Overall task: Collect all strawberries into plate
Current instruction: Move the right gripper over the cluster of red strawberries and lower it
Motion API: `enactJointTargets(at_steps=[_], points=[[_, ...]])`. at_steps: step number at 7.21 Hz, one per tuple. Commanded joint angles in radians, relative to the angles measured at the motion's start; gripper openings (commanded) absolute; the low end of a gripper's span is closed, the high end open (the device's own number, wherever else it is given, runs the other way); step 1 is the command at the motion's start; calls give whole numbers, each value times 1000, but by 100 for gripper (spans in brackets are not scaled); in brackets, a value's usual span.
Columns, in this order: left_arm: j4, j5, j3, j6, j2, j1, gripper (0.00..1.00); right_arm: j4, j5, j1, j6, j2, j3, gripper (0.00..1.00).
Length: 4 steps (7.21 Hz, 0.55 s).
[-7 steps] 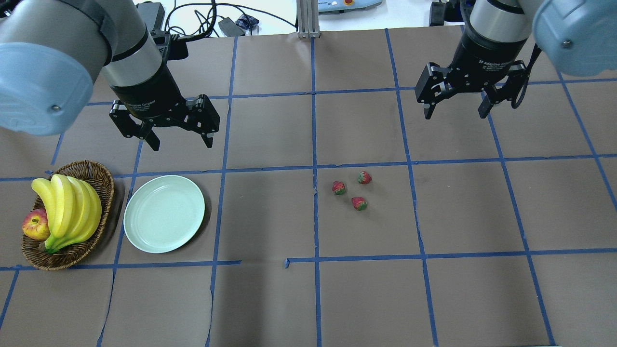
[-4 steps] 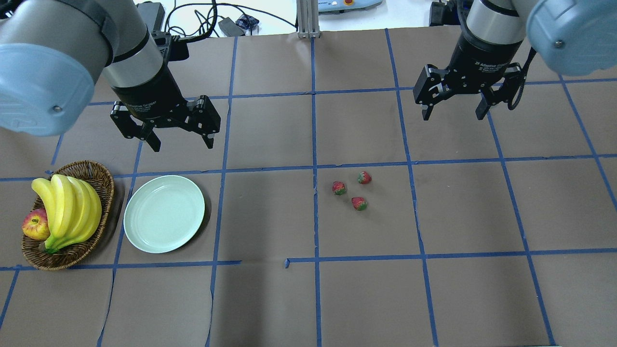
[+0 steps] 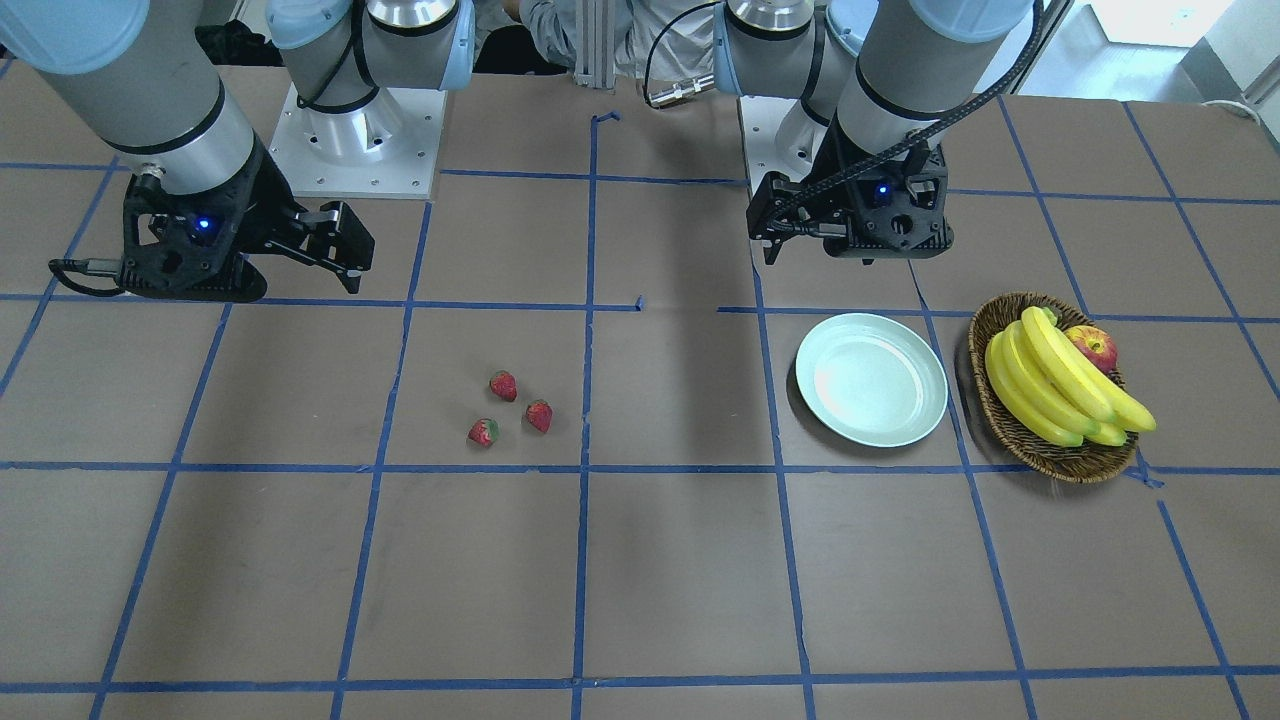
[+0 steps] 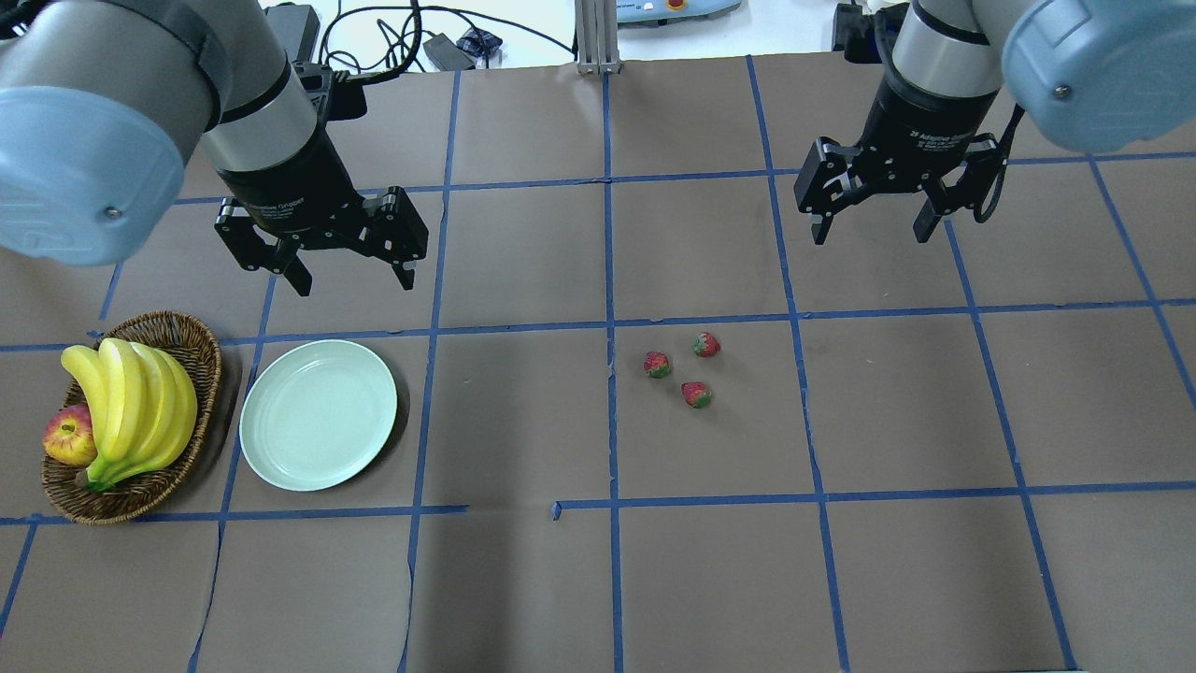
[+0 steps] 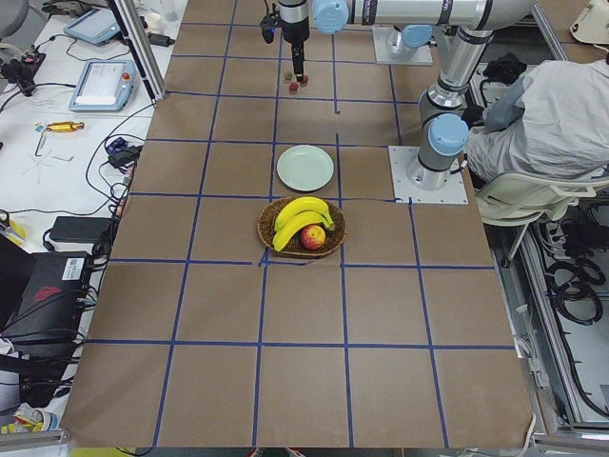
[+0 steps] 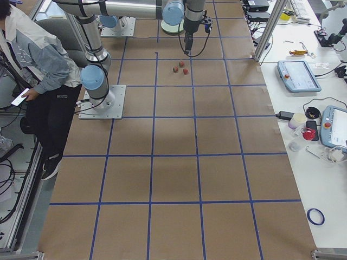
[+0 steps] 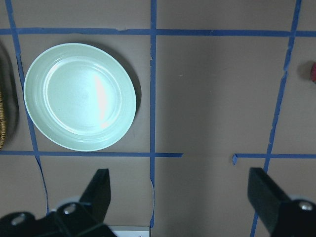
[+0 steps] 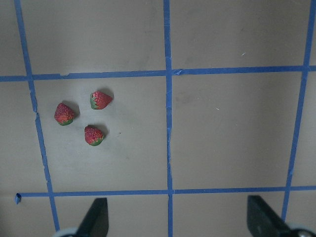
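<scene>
The mint-green plate [image 4: 318,415] lies flat and bare on the paper-covered table [image 4: 523,579]. Just beside it, on the robot's left and not touching it, a wicker basket [image 4: 192,341] holds a bunch of bananas [image 4: 140,397] and an apple [image 4: 67,437]. Near the plate, off its rim, the left gripper [image 4: 353,279] hangs above the table. Its wrist points straight down, and its fingers are spread wide with nothing between them. Well apart from the plate, to the robot's right, the three strawberries [image 4: 657,365] [image 4: 706,345] [image 4: 696,394] sit on the table in a tight triangle, none touching another. Farther from the plate, the right gripper [image 4: 870,233] hangs raised and pointing downward. Its fingers are also wide apart and empty.
</scene>
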Motion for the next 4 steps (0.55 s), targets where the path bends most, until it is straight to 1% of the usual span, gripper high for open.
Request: enactJointTargets(at_steps=[1,3,4], points=[[1,2,-11,-44,0,-5,100,-25,7,11,10,36,33,100],[1,0,-15,-65,-2,-6,100,-76,9,12,23,50,70,100],[1,-2,-17,-62,-2,-7,100,-119,7,21,74,71,93,100]])
